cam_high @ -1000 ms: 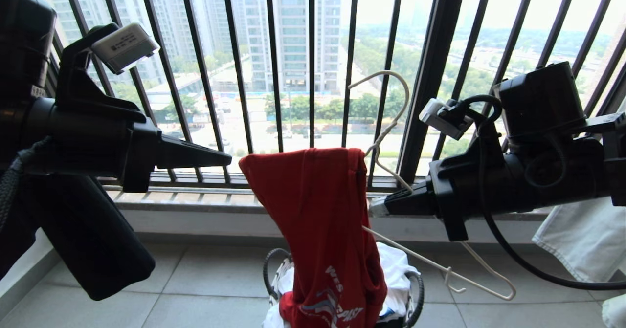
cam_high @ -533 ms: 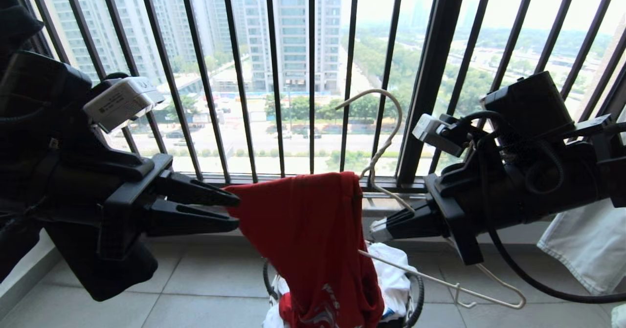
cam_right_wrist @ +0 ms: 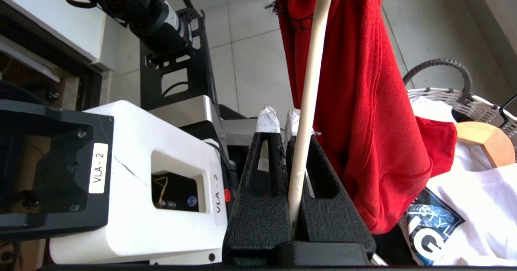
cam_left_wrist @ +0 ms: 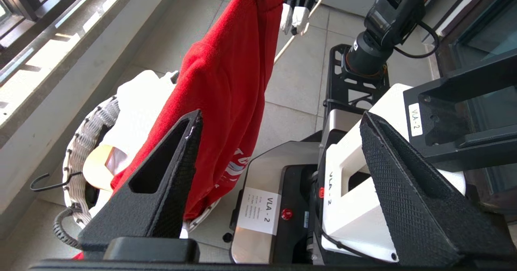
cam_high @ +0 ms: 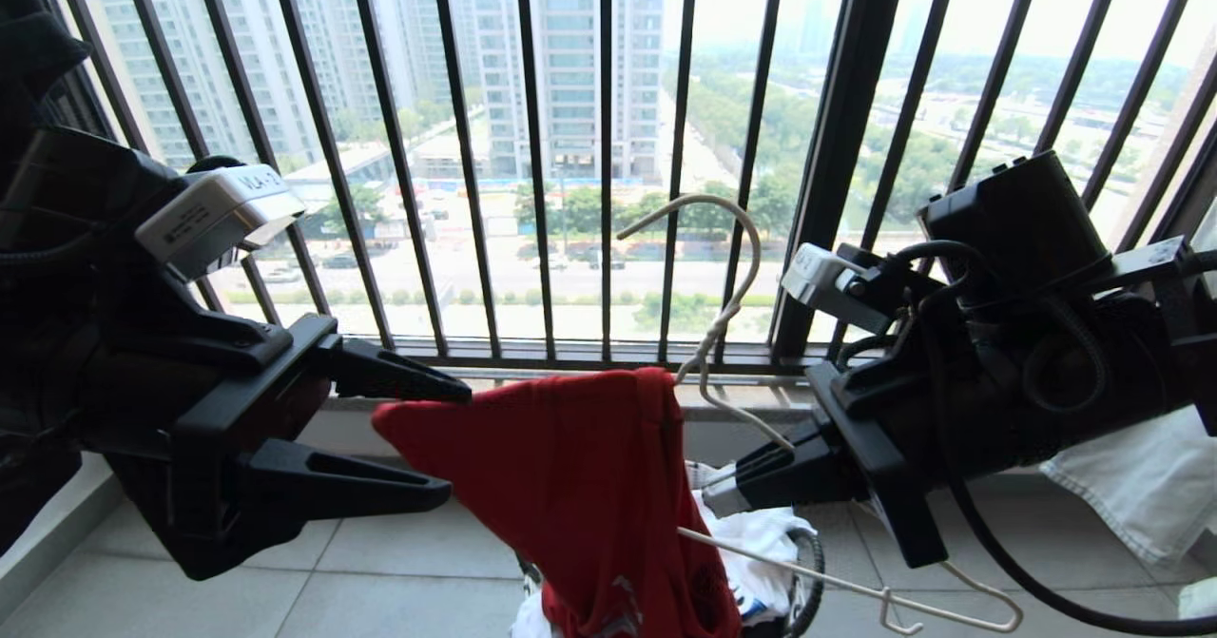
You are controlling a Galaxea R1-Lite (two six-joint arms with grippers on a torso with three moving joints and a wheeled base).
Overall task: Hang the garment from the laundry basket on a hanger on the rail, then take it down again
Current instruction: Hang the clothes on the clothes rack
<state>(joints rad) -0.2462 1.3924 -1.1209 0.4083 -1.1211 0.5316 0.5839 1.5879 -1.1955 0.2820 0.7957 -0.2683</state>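
left gripper (cam_high: 456,443) fingers spread beside garment (cam_high: 570,486) | right gripper (cam_high: 708,495) fingers pinching hanger (cam_high: 732,305) | window railing (cam_high: 532,144) behind

Red knit-cotton T-shirt (cam_high: 570,486): soft matt cloth, fine ribbed weave, frayed threads at one edge. Thin cream wire-like hanger (cam_high: 723,315): smooth, slightly glossy coating. Round woven basket (cam_left_wrist: 87,141): pale wicker wall, black-and-white twisted rim, rough. Black left gripper (cam_high: 418,438) and black right gripper (cam_right_wrist: 287,135): matt plastic, diamond-textured pads (cam_left_wrist: 404,166), white tape on the right tips. Floor tiles (cam_high: 399,552): grey, smooth, low sheen. Black window railing (cam_high: 532,144): painted metal, semi-gloss.
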